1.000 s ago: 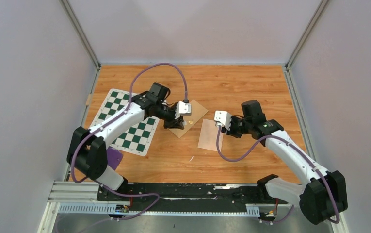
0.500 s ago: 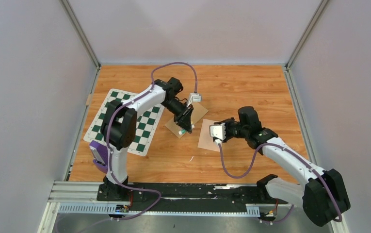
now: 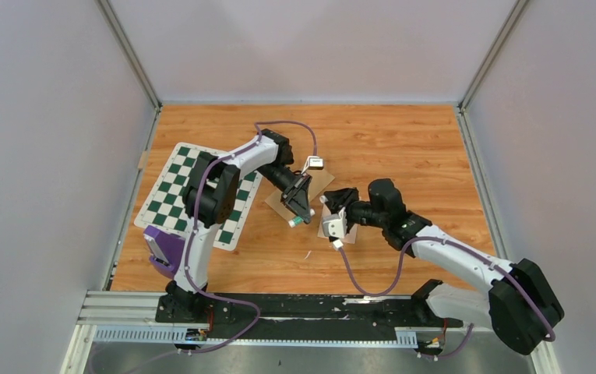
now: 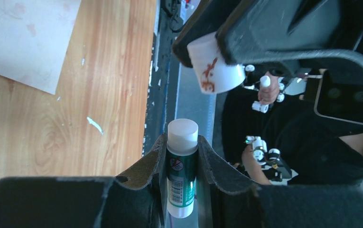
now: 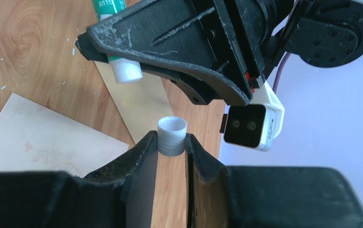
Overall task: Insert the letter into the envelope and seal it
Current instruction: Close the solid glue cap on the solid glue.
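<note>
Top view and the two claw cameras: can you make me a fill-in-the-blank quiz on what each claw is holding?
The left gripper is shut on a green ____ . The right gripper pinches a small white ____ . The checkered mat lies beside the ____ arm.
Missing words: glue stick, cap, left.

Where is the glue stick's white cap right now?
In the right wrist view, the cap is pinched in the right gripper, just apart from the glue stick held by the left gripper.
</note>
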### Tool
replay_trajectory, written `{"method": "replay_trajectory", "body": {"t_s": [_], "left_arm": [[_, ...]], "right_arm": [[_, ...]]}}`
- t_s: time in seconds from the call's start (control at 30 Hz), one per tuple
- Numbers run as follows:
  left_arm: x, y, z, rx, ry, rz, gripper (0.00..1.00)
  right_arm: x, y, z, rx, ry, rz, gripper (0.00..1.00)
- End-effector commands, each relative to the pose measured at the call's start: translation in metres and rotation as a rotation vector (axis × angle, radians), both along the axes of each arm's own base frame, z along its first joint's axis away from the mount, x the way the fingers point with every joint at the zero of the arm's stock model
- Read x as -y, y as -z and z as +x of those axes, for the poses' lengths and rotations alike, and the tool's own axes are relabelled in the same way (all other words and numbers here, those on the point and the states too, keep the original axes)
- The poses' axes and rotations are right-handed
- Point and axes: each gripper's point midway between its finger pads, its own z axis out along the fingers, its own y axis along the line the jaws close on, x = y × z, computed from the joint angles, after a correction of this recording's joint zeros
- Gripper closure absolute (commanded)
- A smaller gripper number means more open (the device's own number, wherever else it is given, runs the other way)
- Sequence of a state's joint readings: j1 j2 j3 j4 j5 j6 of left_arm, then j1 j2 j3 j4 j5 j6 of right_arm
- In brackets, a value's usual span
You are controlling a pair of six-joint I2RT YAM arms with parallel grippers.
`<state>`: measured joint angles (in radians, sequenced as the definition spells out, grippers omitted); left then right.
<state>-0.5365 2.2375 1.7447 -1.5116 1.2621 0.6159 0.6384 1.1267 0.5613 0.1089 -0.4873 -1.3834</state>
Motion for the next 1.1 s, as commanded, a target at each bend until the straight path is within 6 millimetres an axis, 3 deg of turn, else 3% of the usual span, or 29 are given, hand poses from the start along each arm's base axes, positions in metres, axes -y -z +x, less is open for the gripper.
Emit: {"method": "replay_trajectory", "body": {"t_s": [0.0,0.37,0.8,1.07], "left_arm": [[0.006,-0.034,-0.004,-0.061,-0.035,-0.074,1.0],[0.009,-0.041,-0.006,-0.096,-0.055,-0.1,1.0],[0.01,-0.038,-0.003,-0.119,-0.064,-0.095,1.0],[0.011,-0.036,-0.003,-0.13,-0.069,-0.098,1.0]], "right_arm": [[-0.009,-0.011,-0.002,0.09,-0.041,-0.011,1.0],[-0.02,-0.003,-0.015,0.111,-0.118,-0.082,0.98],[-0.029,-0.024,-0.018,0.1,-0.125,-0.037,0.98],[-0.029,-0.021,-0.031,0.127,-0.183,-0.065,0.97]]}}
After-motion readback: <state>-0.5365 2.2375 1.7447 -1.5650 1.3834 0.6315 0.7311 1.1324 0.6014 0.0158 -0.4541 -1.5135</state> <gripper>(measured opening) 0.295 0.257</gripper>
